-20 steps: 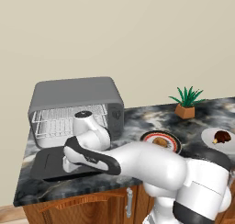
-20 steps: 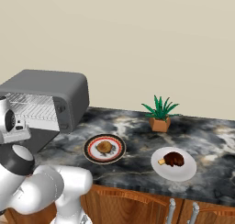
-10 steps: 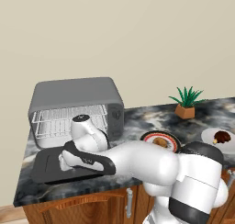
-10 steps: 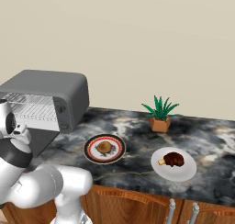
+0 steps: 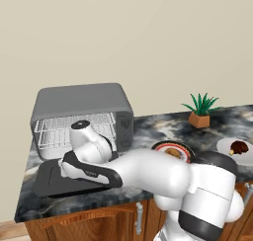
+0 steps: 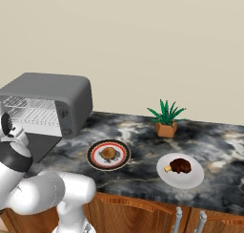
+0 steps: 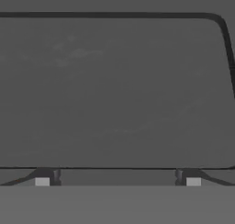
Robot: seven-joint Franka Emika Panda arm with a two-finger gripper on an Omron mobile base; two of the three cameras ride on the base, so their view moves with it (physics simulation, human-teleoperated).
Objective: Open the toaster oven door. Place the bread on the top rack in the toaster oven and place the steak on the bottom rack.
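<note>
**Oven door down, food on its plates**

The worktop [image 6: 143,136], dark marbled stone over wooden cabinets, runs across the lower half of both base views. At its left end stands the toaster oven [image 5: 81,104], a grey box in the left middle of the left base view and at the upper left of the right base view. Its door [image 5: 54,178] lies folded down flat on the worktop in front of it, and the dark window pane spans most of the hand view. Inside the open front the top rack [image 5: 74,122] and the bottom rack [image 5: 62,141] show as wire grids, one above the other, both bare.

The white arm reaches from the lower right of the left base view toward the oven, its hand low over the lowered door. The end effector [image 7: 117,179] is spread wide and released, with two small tips at the bottom of the hand view well apart and nothing between them.

Right of the oven, a dark-rimmed plate [image 6: 108,155] carries the bread [image 6: 109,153]. Further right, a white plate [image 6: 180,170] holds the steak [image 6: 180,166]. Behind them, a small potted plant [image 6: 165,118] stands near the wall.
</note>
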